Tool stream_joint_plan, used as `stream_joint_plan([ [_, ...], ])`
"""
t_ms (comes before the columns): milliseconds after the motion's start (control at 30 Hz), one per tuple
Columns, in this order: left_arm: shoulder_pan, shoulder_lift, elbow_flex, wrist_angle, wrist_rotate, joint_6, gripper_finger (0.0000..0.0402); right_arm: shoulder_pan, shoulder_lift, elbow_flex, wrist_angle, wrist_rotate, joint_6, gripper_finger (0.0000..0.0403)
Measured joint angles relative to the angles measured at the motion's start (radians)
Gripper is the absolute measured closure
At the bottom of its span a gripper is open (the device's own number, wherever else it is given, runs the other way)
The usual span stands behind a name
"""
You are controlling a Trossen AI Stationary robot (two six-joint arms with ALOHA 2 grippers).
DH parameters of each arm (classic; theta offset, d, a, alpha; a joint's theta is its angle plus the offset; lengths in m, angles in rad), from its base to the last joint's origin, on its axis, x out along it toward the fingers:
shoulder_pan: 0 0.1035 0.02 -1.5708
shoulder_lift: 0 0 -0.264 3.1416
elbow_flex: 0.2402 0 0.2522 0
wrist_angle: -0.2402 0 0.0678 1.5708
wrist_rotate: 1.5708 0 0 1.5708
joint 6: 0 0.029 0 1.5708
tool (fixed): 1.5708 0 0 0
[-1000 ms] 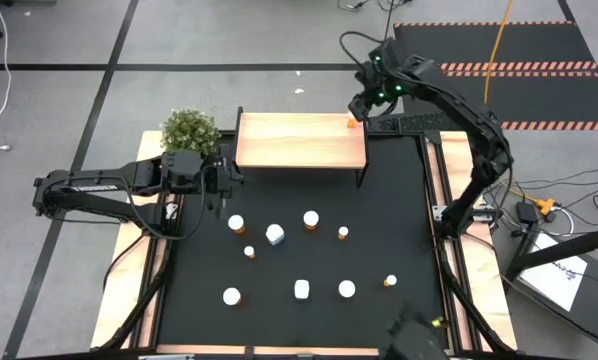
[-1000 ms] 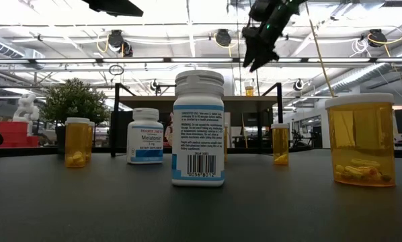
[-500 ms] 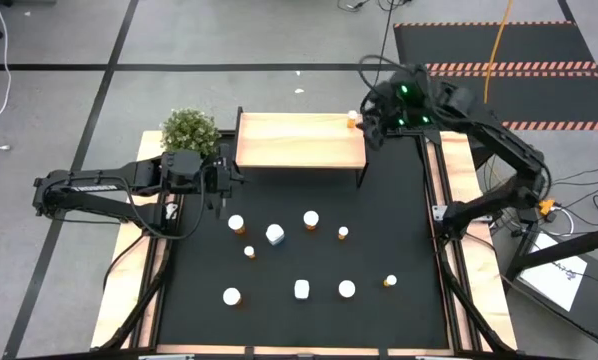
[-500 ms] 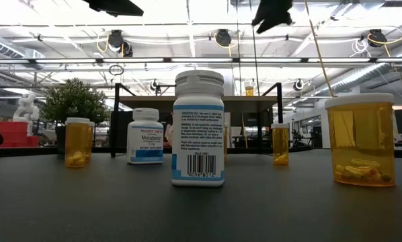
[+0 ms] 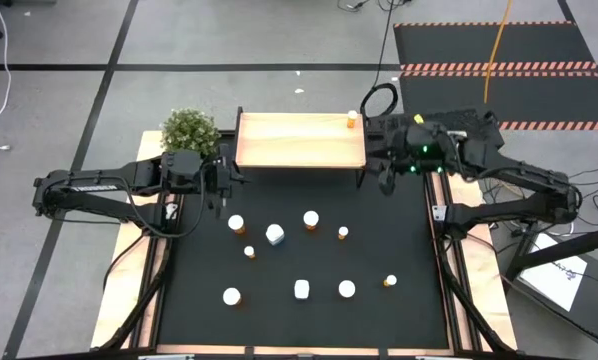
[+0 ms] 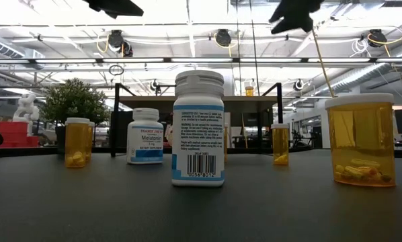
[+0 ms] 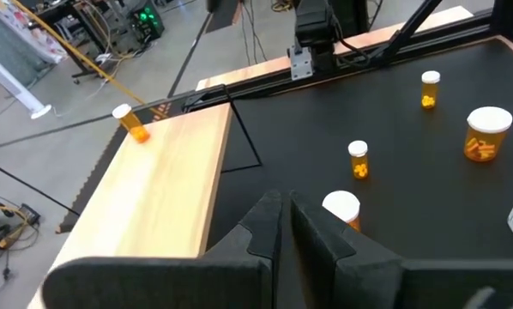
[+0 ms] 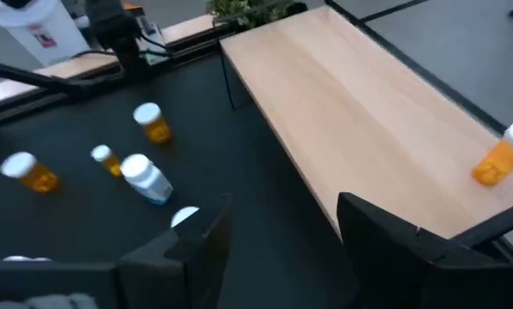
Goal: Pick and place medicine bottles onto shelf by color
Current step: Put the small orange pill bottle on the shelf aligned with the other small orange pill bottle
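Near bottles: you are looking at four medicine bottles lying farthest from the shelf (image 5: 301,140) on the black mat (image 5: 409,250): an orange one (image 5: 231,296), a white one (image 5: 301,289), a white-capped one (image 5: 347,289) and a tiny orange one (image 5: 390,281).
Middle bottles: you are seeing five more sitting nearer the shelf's front edge, among them an upright white bottle (image 5: 275,234) and a tiny orange bottle (image 5: 343,233).
Left gripper: your left gripper (image 5: 222,180) is hovering just beside the shelf's left end, its fingers (image 7: 265,227) pressed together on nothing.
Right gripper: your right gripper (image 5: 382,170) is hanging just off the shelf's right front leg, its fingers (image 8: 394,232) standing apart and empty.
Shelf: it is carrying one small orange bottle (image 5: 352,119) at its far right corner.
Plant: a potted plant (image 5: 189,130) is sitting just beyond the shelf's left end.
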Motion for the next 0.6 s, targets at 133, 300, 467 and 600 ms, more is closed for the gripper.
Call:
stream_joint_plan([
  [133, 0.0, 0.0, 0.0, -0.011, 0.0, -0.041, 0.0371, 0.049, -0.038, -0.158, 0.148, 0.02, -0.018, 0.0195],
  [300, 0.0, 0.004, 0.0, -0.054, 0.0, -0.1, 0.037, 0.091, -0.054, -0.299, 0.283, 0.016, -0.061, 0.0195],
  [467, -0.021, 0.016, 0.0, -0.132, -0.002, -0.166, 0.0368, 0.111, -0.054, -0.345, 0.302, 0.014, -0.11, 0.0195],
  [600, -0.084, 0.039, -0.024, -0.175, -0.012, -0.262, 0.0343, 0.128, -0.065, -0.345, 0.297, 0.012, -0.146, 0.0195],
])
